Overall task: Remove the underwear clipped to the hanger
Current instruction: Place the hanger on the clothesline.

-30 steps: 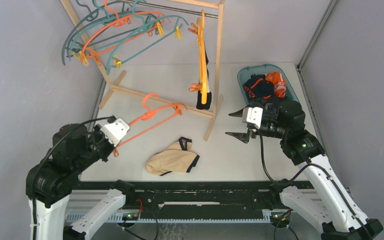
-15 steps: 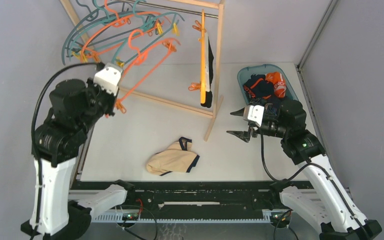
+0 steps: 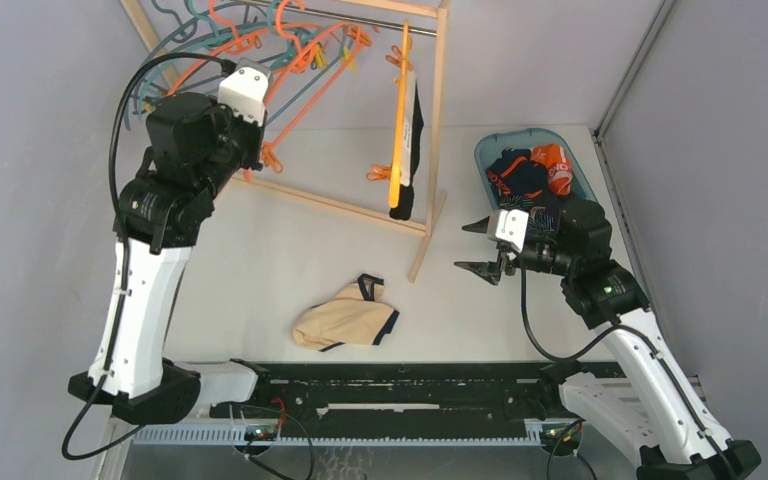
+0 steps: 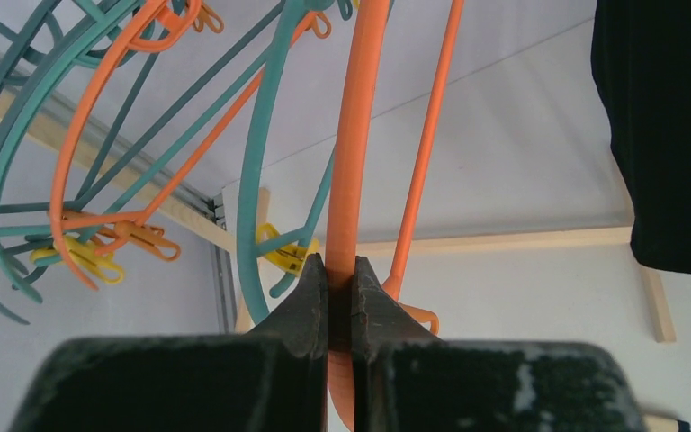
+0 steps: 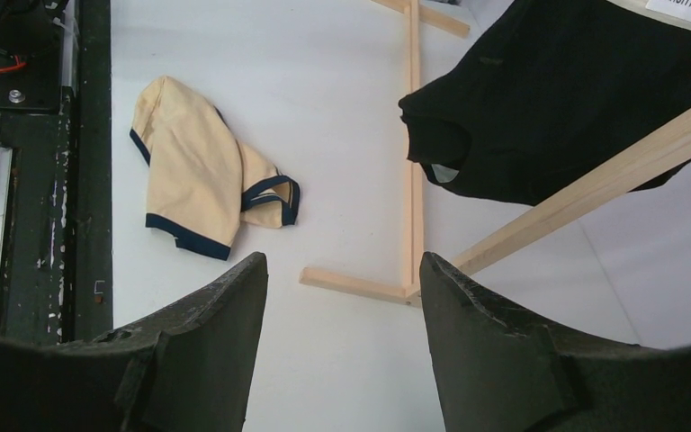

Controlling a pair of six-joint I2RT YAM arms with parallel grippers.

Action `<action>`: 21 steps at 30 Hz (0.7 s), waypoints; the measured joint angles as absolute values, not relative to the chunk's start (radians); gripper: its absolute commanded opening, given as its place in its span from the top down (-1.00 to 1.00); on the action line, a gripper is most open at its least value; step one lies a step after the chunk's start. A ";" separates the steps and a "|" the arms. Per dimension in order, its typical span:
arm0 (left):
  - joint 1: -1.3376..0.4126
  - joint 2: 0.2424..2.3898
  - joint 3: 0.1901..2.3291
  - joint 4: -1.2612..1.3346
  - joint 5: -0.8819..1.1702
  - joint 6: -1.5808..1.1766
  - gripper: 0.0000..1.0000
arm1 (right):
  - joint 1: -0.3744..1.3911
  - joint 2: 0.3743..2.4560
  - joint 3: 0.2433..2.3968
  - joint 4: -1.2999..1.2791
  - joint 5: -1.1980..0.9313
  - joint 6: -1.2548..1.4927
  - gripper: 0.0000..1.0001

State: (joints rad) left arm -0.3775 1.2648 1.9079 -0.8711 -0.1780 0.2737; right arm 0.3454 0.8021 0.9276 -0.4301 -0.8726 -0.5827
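My left gripper [image 3: 260, 130] [image 4: 340, 270] is shut on the arm of an empty orange hanger [image 3: 310, 85] [image 4: 353, 162], held high with its hook at the rack's rail among the other hangers. Black underwear [image 3: 416, 120] [image 4: 661, 135] [image 5: 549, 99] with a white labelled waistband hangs clipped to a yellow-orange hanger [image 3: 398, 130] at the rail's right end. Beige underwear [image 3: 345, 320] [image 5: 193, 171] with navy trim lies loose on the table. My right gripper [image 3: 472, 248] [image 5: 342, 270] hovers open and holds nothing, right of the rack's foot.
A wooden rack [image 3: 438, 100] stands across the back of the table, its base bar [image 5: 412, 180] in front of my right gripper. Several empty teal and orange hangers [image 3: 200, 50] crowd the rail's left end. A blue basket [image 3: 485, 150] at the back right holds several underwear pieces.
My left arm has raised the empty orange hanger from low over the table up to the rail. The hanger with the black underwear has swung slightly. The right arm has not moved.
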 measured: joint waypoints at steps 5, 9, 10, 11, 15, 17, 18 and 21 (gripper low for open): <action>-0.378 1.278 1.883 -0.811 -0.169 0.270 1.00 | 0.340 0.799 0.919 -0.430 -0.874 -0.583 -0.24; -0.378 1.271 1.834 -0.749 -0.157 0.263 1.00 | 0.340 0.799 0.917 -0.430 -0.874 -0.583 -0.24; -0.377 1.271 1.824 -0.738 -0.154 0.262 1.00 | 0.340 0.799 0.917 -0.430 -0.874 -0.583 -0.24; -0.378 1.271 1.816 -0.731 -0.152 0.262 1.00 | 0.340 0.799 0.917 -0.430 -0.874 -0.583 -0.24; -0.377 1.269 1.788 -0.703 -0.150 0.261 1.00 | 0.340 0.799 0.917 -0.430 -0.874 -0.583 -0.24; -0.377 1.267 1.767 -0.683 -0.151 0.262 1.00 | 0.340 0.798 0.917 -0.430 -0.874 -0.583 -0.24; -0.377 1.266 1.760 -0.675 -0.151 0.262 1.00 | 0.340 0.798 0.917 -0.430 -0.874 -0.583 -0.24; -0.378 1.266 1.739 -0.659 -0.151 0.262 1.00 | 0.339 0.798 0.917 -0.430 -0.874 -0.583 -0.24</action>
State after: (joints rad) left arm -0.3779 1.2663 1.7393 -0.6586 -0.1513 0.2619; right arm 0.3386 0.7982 0.9169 -0.4301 -0.8738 -0.5835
